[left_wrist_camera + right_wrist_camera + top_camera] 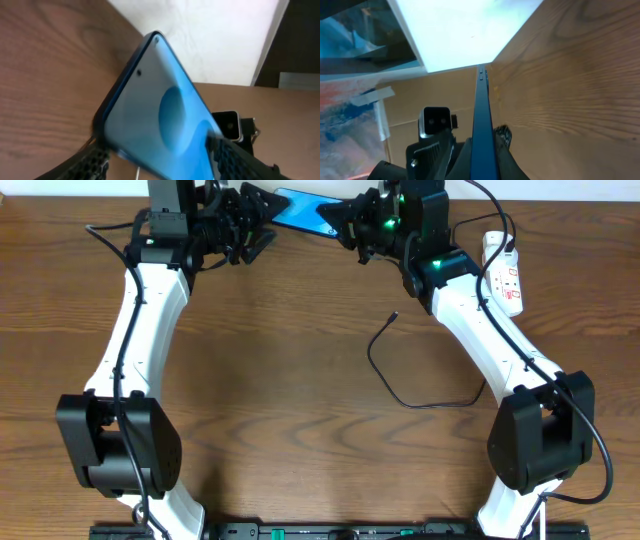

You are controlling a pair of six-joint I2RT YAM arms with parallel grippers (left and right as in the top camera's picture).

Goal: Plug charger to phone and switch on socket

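- Table (pixel 300 380): brown wood.
- R arm (pixel 490 340): white, right side.
- L gripper (pixel 265 222): far, left of centre. Fingers (pixel 95 160) astride the phone's width; can't tell if pinching or loose.
- R gripper (pixel 338 222): far, right of centre. Clamped on phone's thin edge.
- Socket (pixel 505 275): white strip w/ red switches, far right, beside R arm.
- Phone (pixel 300 210): blue screen, far centre, btwn both grippers.
- Charger (pixel 378 370): thin blk cable on table, centre-right. One end loose on the wood, well apart from phone; rest runs under R arm.

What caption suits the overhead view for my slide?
The left gripper and right gripper flank the phone at the table's far edge; the charger lies loose mid-table, the socket farther right.
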